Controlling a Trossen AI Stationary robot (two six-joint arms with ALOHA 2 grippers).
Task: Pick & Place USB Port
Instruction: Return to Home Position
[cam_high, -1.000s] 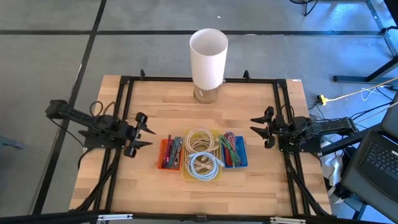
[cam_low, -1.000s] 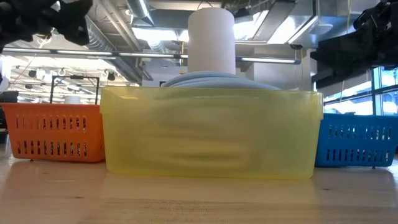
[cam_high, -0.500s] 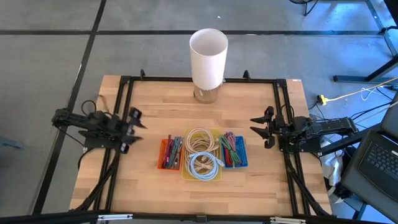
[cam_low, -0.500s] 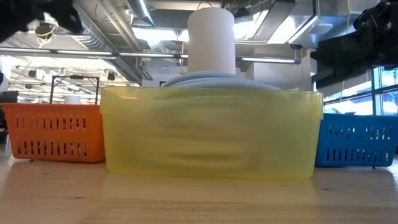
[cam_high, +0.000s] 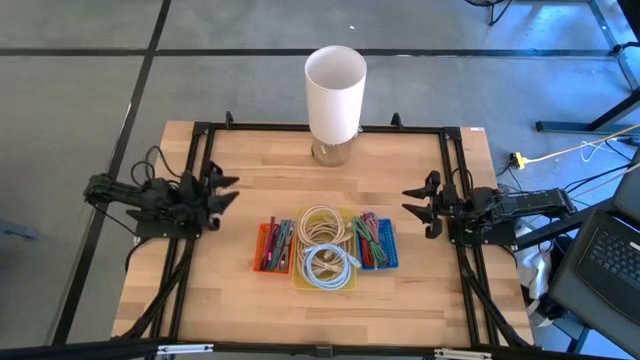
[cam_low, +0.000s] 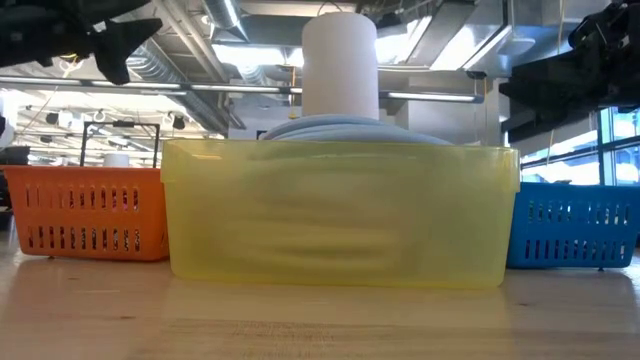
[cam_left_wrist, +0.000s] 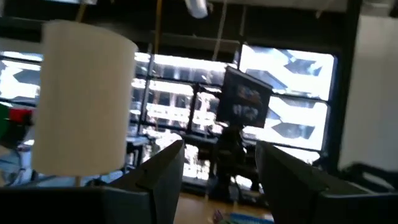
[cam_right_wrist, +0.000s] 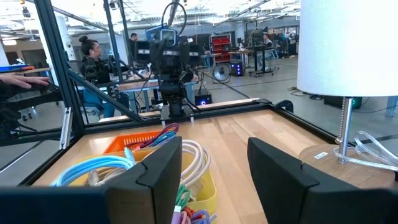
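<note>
Operator: Status of both grippers?

Unit: My left gripper (cam_high: 226, 190) hangs over the left part of the table (cam_high: 240, 300), apart from the bins, and faces the table's middle. Its jaws stand apart. My left wrist view shows a clear gap between the two fingers (cam_left_wrist: 163, 177) with nothing in it, and the white lamp (cam_left_wrist: 81, 99) beyond. My right gripper (cam_high: 411, 201) hangs over the right part of the table, near the blue bin (cam_high: 392, 243) but not touching it. Its jaws are also apart and hold nothing.

Operator: Location of the cables?

Unit: All cables lie in the three bins, which stand in a row at table centre, side by side.
- The orange bin (cam_high: 261, 247), nearest my left arm, holds a bundle of mixed-colour cables (cam_high: 277, 243).
- The yellow bin (cam_high: 296, 268), in the middle, holds two coils. The beige cable (cam_high: 320, 224) lies on the lamp side, and the light-blue cable (cam_high: 328, 266) lies on the side away from the lamp.
- The blue bin, nearest my right arm, holds green and red cables (cam_high: 371, 235).

Operator: Lamp position?

Unit: The lamp stands at the far edge of the table, in line with the yellow bin and well apart from it. No cable lies on the bare wood.
</note>
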